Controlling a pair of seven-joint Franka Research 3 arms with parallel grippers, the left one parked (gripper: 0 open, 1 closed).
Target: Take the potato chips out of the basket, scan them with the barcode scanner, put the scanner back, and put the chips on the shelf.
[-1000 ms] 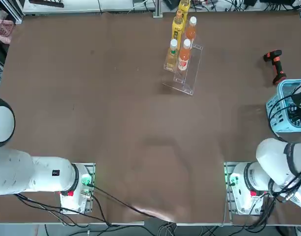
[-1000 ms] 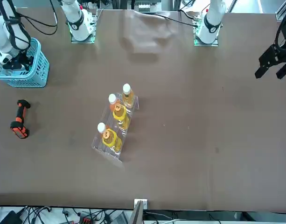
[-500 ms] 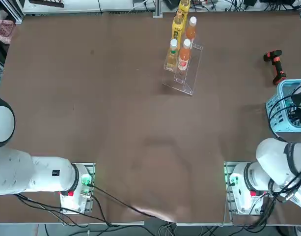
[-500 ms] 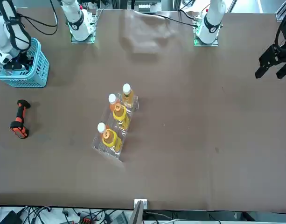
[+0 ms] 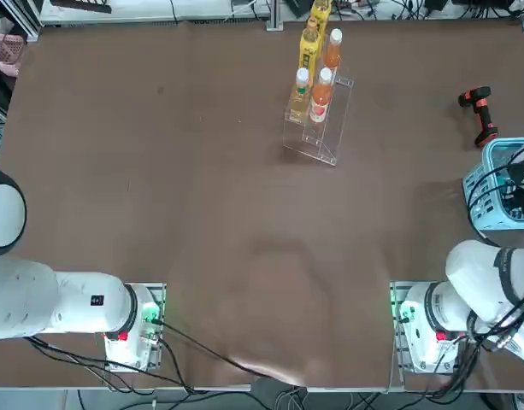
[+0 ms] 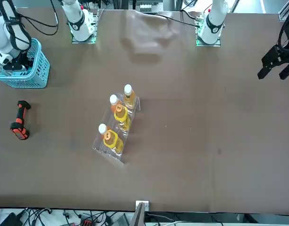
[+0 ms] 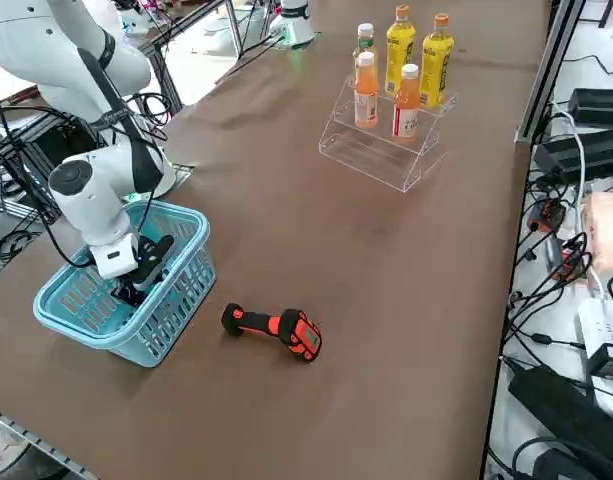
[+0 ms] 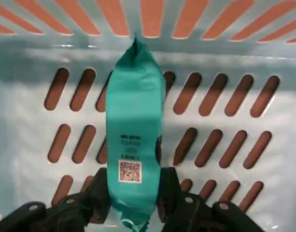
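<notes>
Evidently the right gripper (image 8: 133, 200), down inside the basket (image 7: 176, 290) at the tabletop's right edge, has both fingers (image 8: 100, 193) pressed on one end of the chips (image 8: 134, 130); the packet's long axis runs straight away from them.

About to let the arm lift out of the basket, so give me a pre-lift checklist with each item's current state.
1. Right gripper inside the basket: ok.
2. Fingers on both sides of the potato chips: ok.
3. Grip firm enough to lift: cannot tell.
4. Packet clear of the basket wall: no, its far tip reaches the wall in the wrist view.
5. Barcode scanner lying free on the table beside the basket: ok.
6. Free place on the shelf: ok, the lowest tier is bare.
</notes>
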